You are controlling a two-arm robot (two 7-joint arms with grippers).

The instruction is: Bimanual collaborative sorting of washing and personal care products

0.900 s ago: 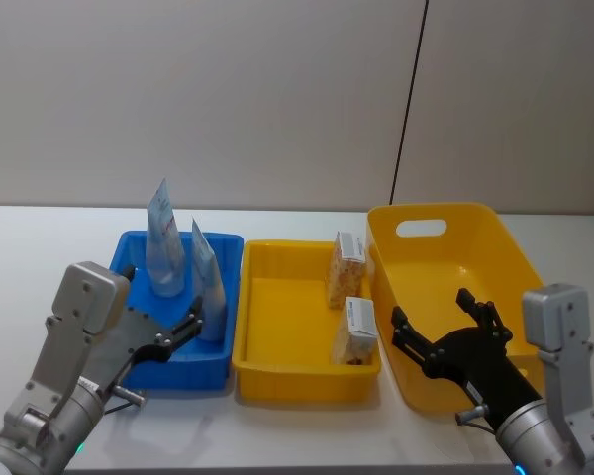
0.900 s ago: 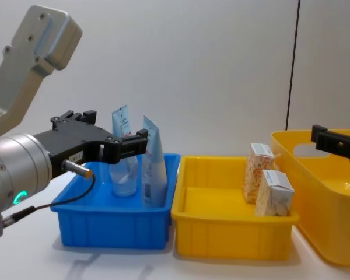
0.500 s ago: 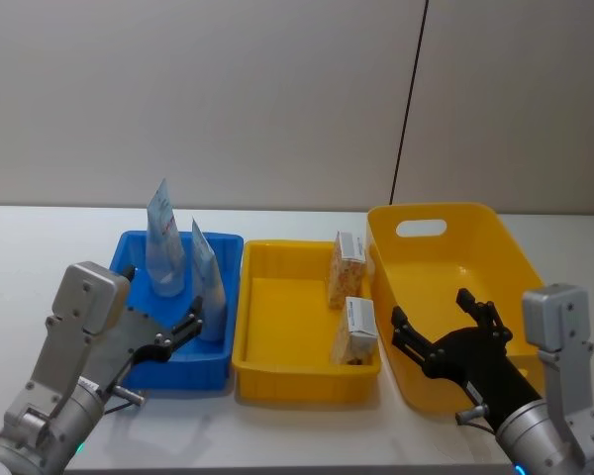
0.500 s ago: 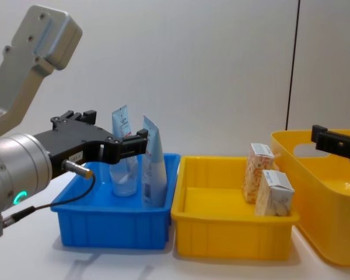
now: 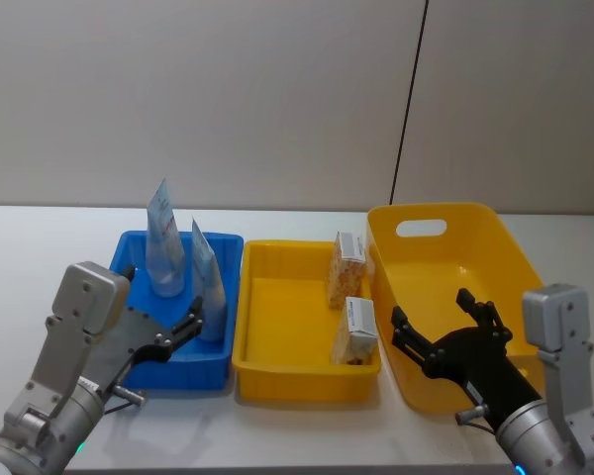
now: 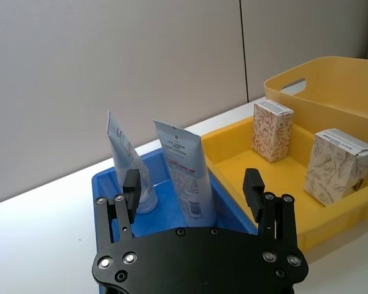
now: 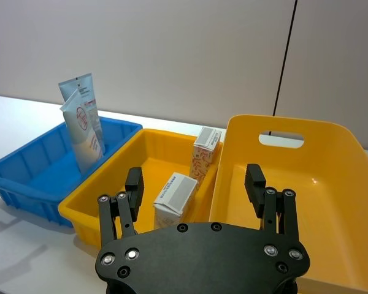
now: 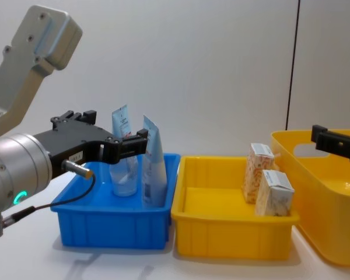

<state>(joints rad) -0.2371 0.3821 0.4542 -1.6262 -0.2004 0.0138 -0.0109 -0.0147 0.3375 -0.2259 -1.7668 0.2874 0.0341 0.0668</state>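
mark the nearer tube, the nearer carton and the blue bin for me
nearer tube (image 5: pixel 209 282): head view, middle of its body.
nearer carton (image 5: pixel 357 317): head view, its white top.
blue bin (image 8: pixel 114 224): chest view, its front wall.

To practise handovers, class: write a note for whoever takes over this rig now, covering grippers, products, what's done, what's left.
Left gripper: open, holding nothing, by the blue bin, near side.
Right gripper: open, holding nothing, above the large yellow bin, near end.
Done: both squeeze tubes stand in the blue bin, both cartons in the shallow yellow tray.
Left: seemingly nothing more to sort.
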